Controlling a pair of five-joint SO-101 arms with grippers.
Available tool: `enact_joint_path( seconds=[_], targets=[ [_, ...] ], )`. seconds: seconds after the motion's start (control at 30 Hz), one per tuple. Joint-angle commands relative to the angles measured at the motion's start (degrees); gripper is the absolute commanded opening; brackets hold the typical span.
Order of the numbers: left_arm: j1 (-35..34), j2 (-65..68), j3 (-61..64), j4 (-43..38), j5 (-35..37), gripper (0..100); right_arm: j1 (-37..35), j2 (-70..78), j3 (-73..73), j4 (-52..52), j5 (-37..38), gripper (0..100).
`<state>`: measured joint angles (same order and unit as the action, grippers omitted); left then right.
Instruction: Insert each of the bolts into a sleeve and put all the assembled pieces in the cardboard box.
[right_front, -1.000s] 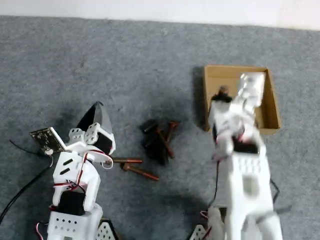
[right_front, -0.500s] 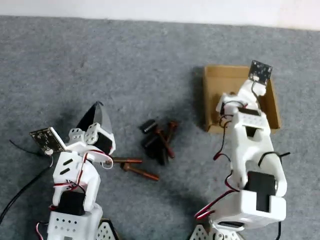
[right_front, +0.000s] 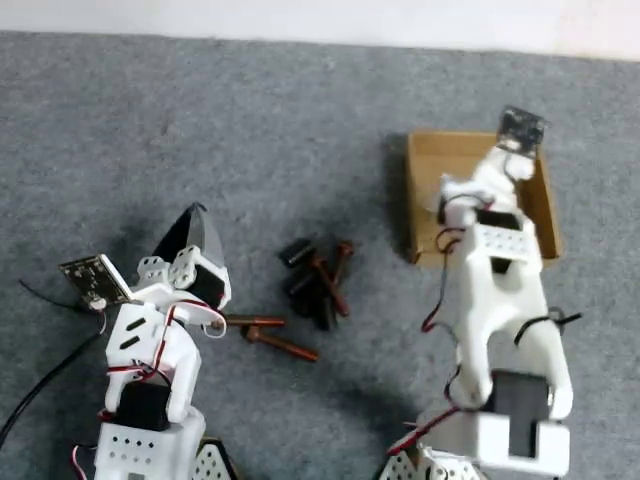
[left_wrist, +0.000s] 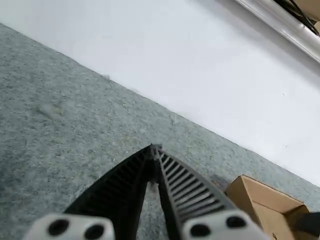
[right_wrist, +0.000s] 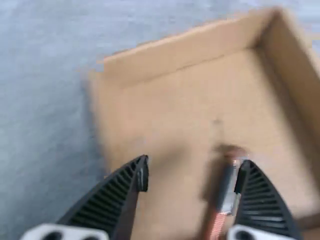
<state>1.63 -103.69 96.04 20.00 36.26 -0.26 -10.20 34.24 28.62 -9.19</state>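
Copper bolts and black sleeves (right_front: 312, 278) lie heaped mid-table, with two more bolts (right_front: 268, 333) a little nearer the left arm. My left gripper (right_front: 197, 213) (left_wrist: 154, 150) is shut and empty, off to the left of the heap. The right arm (right_front: 492, 260) stretches over the cardboard box (right_front: 432, 150). My right gripper (right_wrist: 192, 175) is open just above the box floor (right_wrist: 190, 100). A copper bolt piece (right_wrist: 223, 197) lies on the box floor below the open fingers; I cannot tell whether it carries a sleeve.
The box stands at the back right of the grey carpeted table (right_front: 200, 110), and its corner (left_wrist: 262, 197) appears in the left wrist view. A white wall (left_wrist: 200, 60) runs along the far edge. Cables trail beside the left arm's base (right_front: 40, 370).
The right arm has stretched forward over the box and lowered its wrist into it. The left arm and the heap have not moved.
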Motion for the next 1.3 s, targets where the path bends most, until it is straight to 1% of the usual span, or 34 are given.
enact_joint_path(
  seconds=[0.0, 0.1, 0.33, 0.53, 0.73, 1.27],
  targets=[
    [-0.4, -0.3, 1.1, -1.1, 0.2, 1, -8.2, -8.2, 2.6, 4.0, -0.1, 25.6],
    [-0.7, -0.4, 1.1, -1.1, 0.2, 1, -14.4, -12.4, 6.6, 5.6, -0.1, 25.6],
    [-0.7, -0.3, 1.1, -1.1, 0.2, 1, -27.2, -19.3, 18.0, 5.6, -0.1, 25.6],
    [-0.7, -0.3, 1.1, -1.1, 0.2, 1, -34.1, -22.7, 22.9, 5.6, -0.1, 25.6],
    [-0.7, -0.4, 1.1, -1.1, 0.2, 1, -41.5, -22.9, 28.9, 6.3, -0.2, 25.6],
    [-0.7, -0.2, 1.1, -1.1, 0.2, 1, -41.1, -22.8, 30.5, 6.2, -0.2, 25.6]
  ],
)
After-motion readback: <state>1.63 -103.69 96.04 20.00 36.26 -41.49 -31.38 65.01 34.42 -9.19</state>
